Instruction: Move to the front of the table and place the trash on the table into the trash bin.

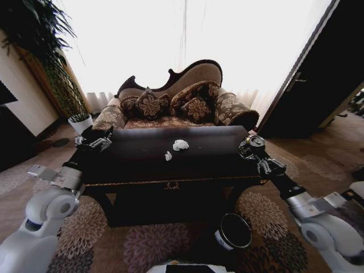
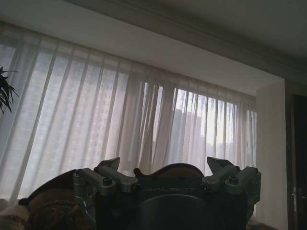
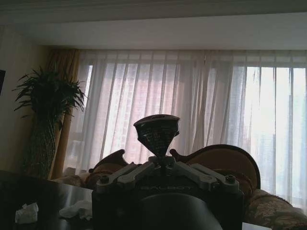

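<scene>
1. The large dark glossy wooden table [image 1: 142, 162] with its gold edge trim is seen across the middle of the head view, its top reflecting the bright window.
2. A crumpled white tissue wad [image 1: 180, 145] is found just above the centre of the tabletop, and a smaller white paper scrap [image 1: 168, 156] lies just beside it, lower and to the left, apart from it.
3. The same two white pieces are caught low at the left edge of the right wrist view, on the dark tabletop.
4. The small round black bin [image 1: 234, 231] with a shiny rim is placed on the patterned floral carpet [image 1: 102, 239], low and right of centre, in front of the table.
5. The right gripper [image 1: 252, 145] is held over the table's right end, fingers pressed together on a dark drink can [image 3: 157, 132], which is gripped upright at its tapered lower end.
6. The left gripper [image 1: 94, 141] is held over the table's left end, fingers spread wide apart with nothing between them.
7. Behind the table an ornate patterned sofa [image 1: 170, 99] with cushions is set against sheer white curtains [image 2: 120, 120]; a tall leafy plant [image 3: 48, 100] stands in the left corner.
</scene>
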You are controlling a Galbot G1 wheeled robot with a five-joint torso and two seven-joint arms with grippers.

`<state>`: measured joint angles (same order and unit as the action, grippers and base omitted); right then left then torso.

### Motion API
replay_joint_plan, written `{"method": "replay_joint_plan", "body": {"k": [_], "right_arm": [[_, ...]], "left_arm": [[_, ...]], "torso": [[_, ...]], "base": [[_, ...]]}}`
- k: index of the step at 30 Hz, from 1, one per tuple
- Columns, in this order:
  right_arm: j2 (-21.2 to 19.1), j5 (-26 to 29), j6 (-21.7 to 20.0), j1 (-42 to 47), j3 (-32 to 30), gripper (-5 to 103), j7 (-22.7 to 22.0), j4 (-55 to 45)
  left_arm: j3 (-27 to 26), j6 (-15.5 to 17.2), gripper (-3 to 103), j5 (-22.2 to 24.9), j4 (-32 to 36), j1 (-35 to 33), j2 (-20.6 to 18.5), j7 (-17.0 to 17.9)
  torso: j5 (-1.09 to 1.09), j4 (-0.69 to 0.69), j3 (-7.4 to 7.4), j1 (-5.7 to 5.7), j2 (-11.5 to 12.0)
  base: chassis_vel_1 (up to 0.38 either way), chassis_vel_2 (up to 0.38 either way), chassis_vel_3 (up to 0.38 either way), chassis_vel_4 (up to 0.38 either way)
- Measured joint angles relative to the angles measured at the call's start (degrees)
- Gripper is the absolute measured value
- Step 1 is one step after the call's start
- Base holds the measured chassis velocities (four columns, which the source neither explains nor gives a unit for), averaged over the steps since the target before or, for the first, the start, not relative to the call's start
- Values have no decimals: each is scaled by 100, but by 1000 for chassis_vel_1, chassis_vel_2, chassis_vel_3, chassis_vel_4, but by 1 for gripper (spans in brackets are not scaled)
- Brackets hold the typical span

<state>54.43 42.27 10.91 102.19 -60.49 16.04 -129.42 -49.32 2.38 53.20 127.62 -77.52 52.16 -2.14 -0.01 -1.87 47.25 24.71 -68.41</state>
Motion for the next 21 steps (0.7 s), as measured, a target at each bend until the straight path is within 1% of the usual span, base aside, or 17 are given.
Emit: {"method": "replay_joint_plan", "body": {"k": [3, 4, 5, 8, 9, 11, 13, 14, 15, 18, 19, 21], "right_arm": [[79, -198, 173, 104, 106, 0, 12, 14], [175, -353, 323, 239, 179, 0, 25, 51], [175, -353, 323, 239, 179, 0, 25, 51], [581, -784, 709, 513, 245, 0, 79, 226], [581, -784, 709, 513, 245, 0, 79, 226], [842, -936, 845, 584, 292, 0, 80, 357], [985, -1008, 917, 605, 297, 0, 99, 479], [985, -1008, 917, 605, 297, 0, 99, 479], [1024, -1028, 981, 622, 297, 0, 177, 577], [990, -1041, 1427, 708, 302, 0, 775, 1043], [990, -1041, 1427, 708, 302, 0, 775, 1043], [954, -928, 1637, 762, 333, 0, 1082, 1310]], "left_arm": [[-276, -3, 100, 0, 152, -250, 101, -1], [-408, -7, 100, 0, 219, -356, 154, -3], [-408, -7, 100, 0, 219, -356, 154, -3], [-393, -9, 100, 1, 204, -299, 172, -8], [-393, -9, 100, 1, 204, -299, 172, -8], [-315, -9, 100, -1, 148, -205, 164, -10], [-249, -9, 100, -4, 98, -97, 127, -10], [-249, -9, 100, -4, 98, -97, 127, -10], [-216, -5, 100, -2, 72, -27, 102, -10], [-168, 4, 100, 15, 7, 98, 75, -10], [-168, 4, 100, 15, 7, 98, 75, -10], [-162, 4, 100, 30, -15, 105, 126, -9]], "torso": [[1, 2, 0, 0, 0], [1, 10, 0, 0, 0], [1, 10, 0, 0, 0], [1, 0, 0, -1, 0], [1, 0, 0, -1, 0], [1, 0, 0, 0, 0], [1, 2, 0, 0, 0], [1, 2, 0, 0, 0], [1, 1, 0, 0, 0], [1, 1, 0, 0, 0], [1, 1, 0, 0, 0], [1, 2, 0, 0, 0]], "base": [[0, 0, 0, 0], [0, 0, 0, 0], [0, 0, 0, 0], [0, 0, 0, 0], [0, 0, 0, 0], [0, 0, 0, 0], [0, 0, 0, 0], [0, 0, 0, 0], [0, 0, 0, 0], [0, 0, 0, 0], [0, 0, 0, 0], [0, 0, 0, 0]]}}
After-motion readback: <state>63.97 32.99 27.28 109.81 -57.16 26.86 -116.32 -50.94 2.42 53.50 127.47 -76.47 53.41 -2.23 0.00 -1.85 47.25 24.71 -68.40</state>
